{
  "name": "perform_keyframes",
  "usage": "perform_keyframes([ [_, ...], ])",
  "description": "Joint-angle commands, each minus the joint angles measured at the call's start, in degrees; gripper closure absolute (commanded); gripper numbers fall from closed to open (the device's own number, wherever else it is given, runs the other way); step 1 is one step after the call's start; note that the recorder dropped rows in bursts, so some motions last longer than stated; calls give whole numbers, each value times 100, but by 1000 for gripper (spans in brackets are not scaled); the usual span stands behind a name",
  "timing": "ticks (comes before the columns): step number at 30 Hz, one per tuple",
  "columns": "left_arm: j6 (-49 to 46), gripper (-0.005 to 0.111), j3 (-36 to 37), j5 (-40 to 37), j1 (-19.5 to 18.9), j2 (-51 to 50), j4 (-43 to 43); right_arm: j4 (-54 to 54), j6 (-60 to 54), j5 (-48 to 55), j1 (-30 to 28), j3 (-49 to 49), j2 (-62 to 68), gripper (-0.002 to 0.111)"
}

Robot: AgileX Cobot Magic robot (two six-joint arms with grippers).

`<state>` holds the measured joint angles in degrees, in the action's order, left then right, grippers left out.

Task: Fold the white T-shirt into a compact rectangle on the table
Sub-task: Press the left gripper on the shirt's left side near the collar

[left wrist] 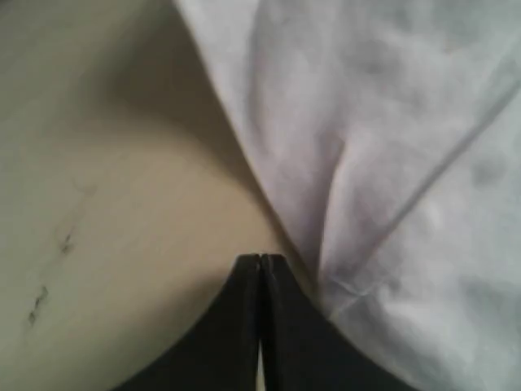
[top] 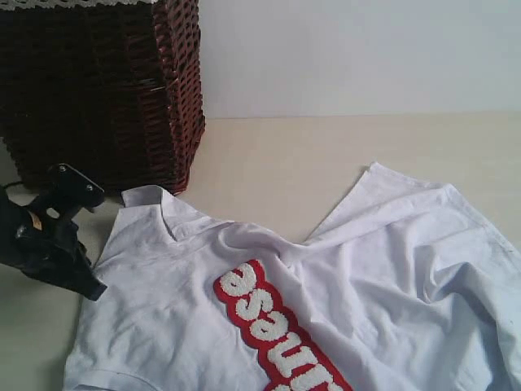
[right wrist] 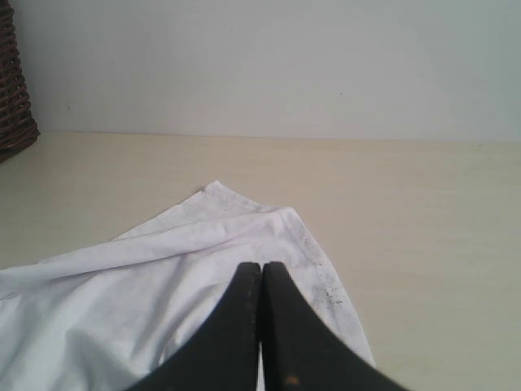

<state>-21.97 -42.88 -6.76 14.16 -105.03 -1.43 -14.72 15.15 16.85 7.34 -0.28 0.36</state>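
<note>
The white T-shirt point(top: 374, 269) lies spread and wrinkled on the beige table point(top: 285, 155), with its fuzzy white letters on red point(top: 273, 326) facing up. My left gripper point(top: 92, 287) is shut and hovers at the shirt's left edge. In the left wrist view its tips point(left wrist: 260, 257) sit over bare table point(left wrist: 122, 204) just beside the shirt's hem point(left wrist: 383, 163), with no cloth between them. My right gripper point(right wrist: 261, 265) is shut and empty above a corner of the shirt point(right wrist: 163, 277). It is out of the exterior view.
A dark brown wicker basket point(top: 106, 90) stands at the back left, close to the shirt's collar point(top: 167, 208); its side shows in the right wrist view point(right wrist: 12, 90). A pale wall point(top: 358, 49) bounds the table's far edge. Dark specks mark the table beside the shirt.
</note>
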Motion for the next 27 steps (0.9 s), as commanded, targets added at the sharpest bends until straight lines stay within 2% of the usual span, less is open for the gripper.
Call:
perform_keyframes([
  [1, 523, 107, 21, -32, 15, 504, 79, -25, 0, -78, -17, 28, -36, 108],
  [3, 562, 107, 21, -34, 135, 811, 79, -25, 0, -78, -17, 28, -36, 108],
  [7, 496, 107, 21, -1000, 788, 1338, 418, -25, 0, -78, -17, 28, -36, 108],
  [10, -324, 107, 21, -1667, 1194, 1347, 1913, -25, 0, -66, -17, 28, -36, 108],
  [11, -1437, 107, 21, -2216, 1323, 1347, 3317, -25, 0, -66, -17, 28, -36, 108],
  [12, -2182, 107, 21, -2612, 1327, 1335, 3987, -25, 0, -66, -17, 28, -36, 108],
  [13, -2861, 107, 21, -3073, 1327, 1327, 4538, -25, 0, -66, -17, 28, -36, 108],
  [15, -3753, 107, 21, -3709, 1327, 1287, 5041, -25, 0, -66, -17, 28, -36, 108],
  [17, -4132, 107, 21, -3942, 1327, 1205, 5181, -25, 0, -66, -17, 28, -36, 108],
  [27, -5577, 107, 290, -4087, 1327, 657, 5035, -25, 0, -66, -17, 28, -36, 108],
])
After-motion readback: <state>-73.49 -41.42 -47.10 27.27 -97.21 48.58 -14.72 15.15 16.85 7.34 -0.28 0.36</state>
